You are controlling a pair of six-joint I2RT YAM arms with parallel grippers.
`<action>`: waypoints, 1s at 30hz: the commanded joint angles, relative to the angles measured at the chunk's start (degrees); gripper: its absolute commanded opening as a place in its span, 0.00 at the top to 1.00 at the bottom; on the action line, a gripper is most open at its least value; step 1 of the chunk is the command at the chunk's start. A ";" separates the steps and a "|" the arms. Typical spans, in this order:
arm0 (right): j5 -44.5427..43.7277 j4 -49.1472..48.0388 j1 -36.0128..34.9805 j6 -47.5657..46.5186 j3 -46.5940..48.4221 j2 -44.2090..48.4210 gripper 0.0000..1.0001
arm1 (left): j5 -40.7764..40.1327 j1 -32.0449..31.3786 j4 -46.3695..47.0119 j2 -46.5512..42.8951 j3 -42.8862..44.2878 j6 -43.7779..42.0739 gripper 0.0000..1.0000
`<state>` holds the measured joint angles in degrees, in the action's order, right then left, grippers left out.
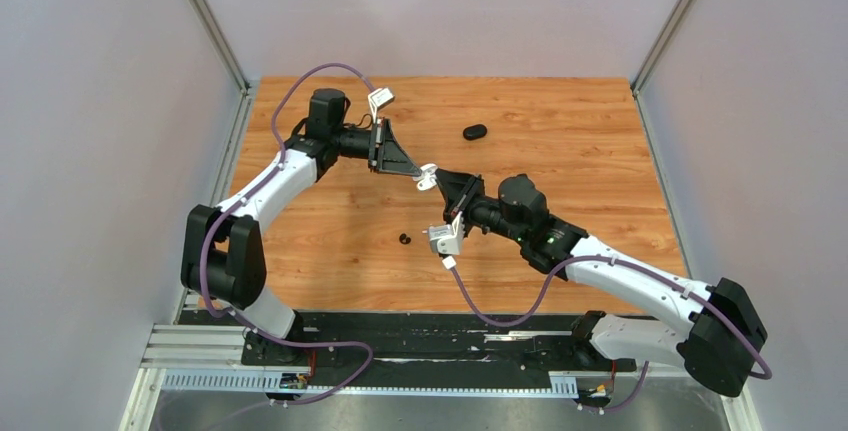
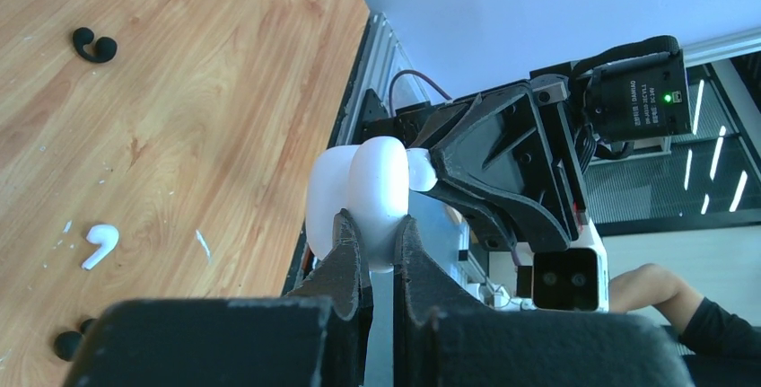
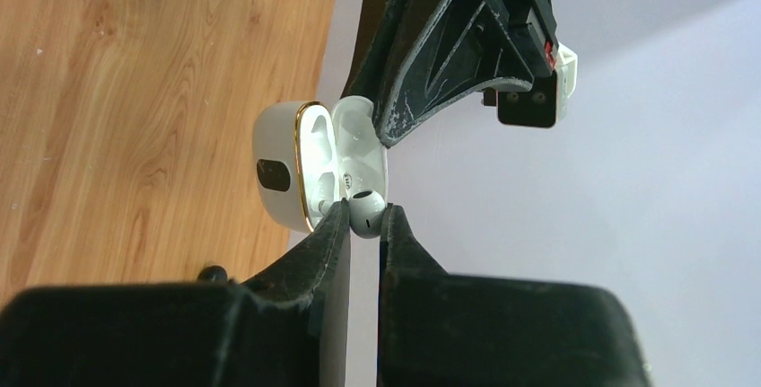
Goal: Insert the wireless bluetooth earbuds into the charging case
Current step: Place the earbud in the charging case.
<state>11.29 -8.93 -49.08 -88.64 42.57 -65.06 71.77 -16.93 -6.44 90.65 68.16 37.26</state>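
My left gripper (image 2: 377, 223) is shut on a white charging case (image 2: 372, 185) and holds it in the air above the table's middle (image 1: 428, 177). The case is open, with a gold rim (image 3: 296, 167). My right gripper (image 3: 364, 217) is shut on a white earbud (image 3: 366, 202) and holds it at the case's open mouth, touching its edge. Another white earbud (image 2: 99, 245) lies on the wood. Two black earbuds (image 2: 94, 46) (image 2: 67, 344) lie on the table too. One black earbud shows in the top view (image 1: 405, 239).
A black oval case (image 1: 474, 132) lies on the far part of the wooden table (image 1: 600, 151). Both grippers (image 1: 420, 171) (image 1: 443, 186) meet nose to nose mid-table. Grey walls stand on the left, right and back.
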 commanded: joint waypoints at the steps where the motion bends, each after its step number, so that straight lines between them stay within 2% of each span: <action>1: 3.79 3.29 -0.23 -4.23 -1.75 0.46 1.00 | 3.04 0.19 3.42 -0.48 1.11 1.04 1.00; 15: 0.22 2.94 -0.14 -6.64 0.85 -3.85 0.99 | 3.29 0.14 3.23 -0.05 1.27 0.93 1.00; 20: -0.86 5.11 -0.14 -4.27 2.59 -4.59 0.82 | 3.38 0.14 3.05 0.08 1.27 0.73 1.00; 26: -2.69 8.67 -0.14 0.02 6.61 -5.95 0.77 | 3.45 0.14 2.41 0.67 1.64 0.38 1.00; 30: -2.58 12.52 -0.14 2.18 8.86 -5.92 0.70 | 3.41 0.15 1.36 0.95 2.24 -0.42 1.00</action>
<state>9.85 -3.33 -49.15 -90.87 48.10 -70.48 71.50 -16.67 -6.31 91.92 68.18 37.19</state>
